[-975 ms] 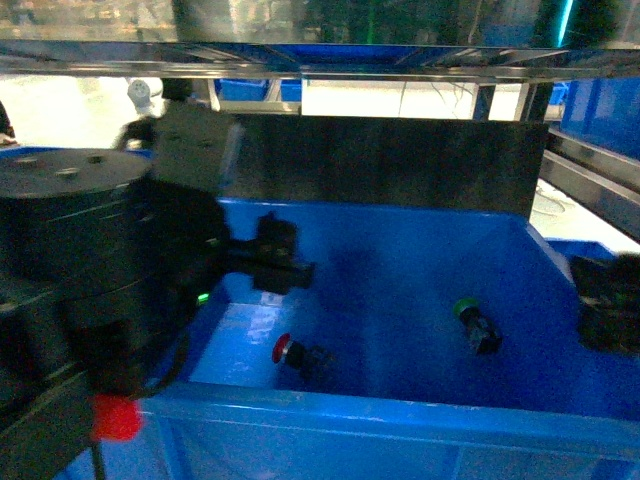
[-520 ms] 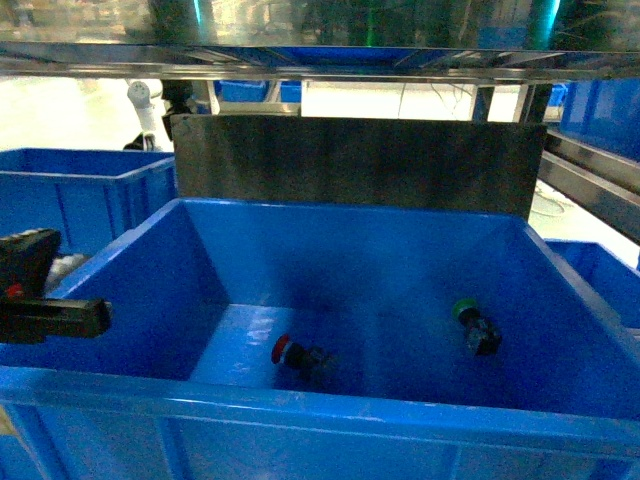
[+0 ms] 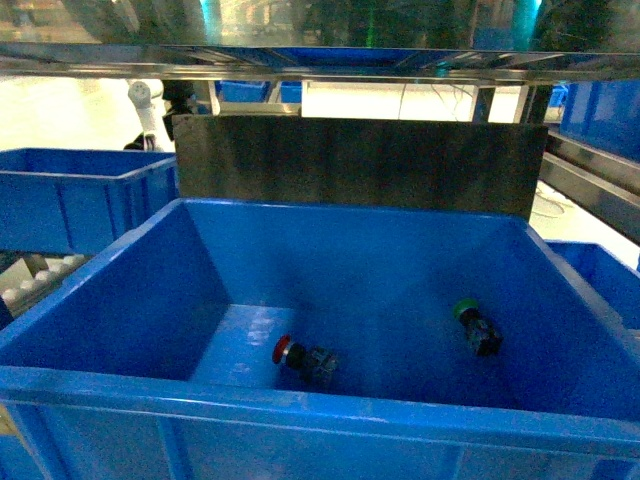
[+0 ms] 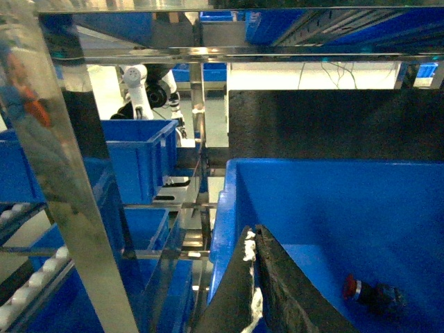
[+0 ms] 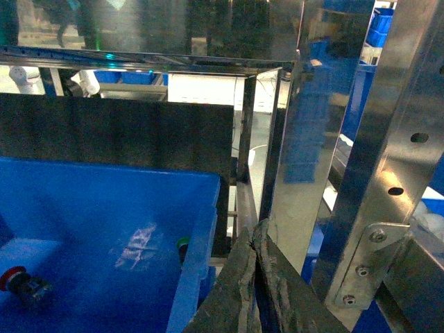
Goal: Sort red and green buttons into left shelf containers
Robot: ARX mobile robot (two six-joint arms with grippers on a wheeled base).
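both buttons lie on their sides on the floor of the big blue bin, well apart: the red button near the front middle, the green button toward the right wall. neither arm shows in the head view. the left gripper sits over the bin's left rim with its fingers pressed together; the right gripper is likewise closed, outside the right wall. judging from this, open the left gripper first, descend by the red cap, grip the blocky base squarely, then lift clear of the rim toward the left shelf container.
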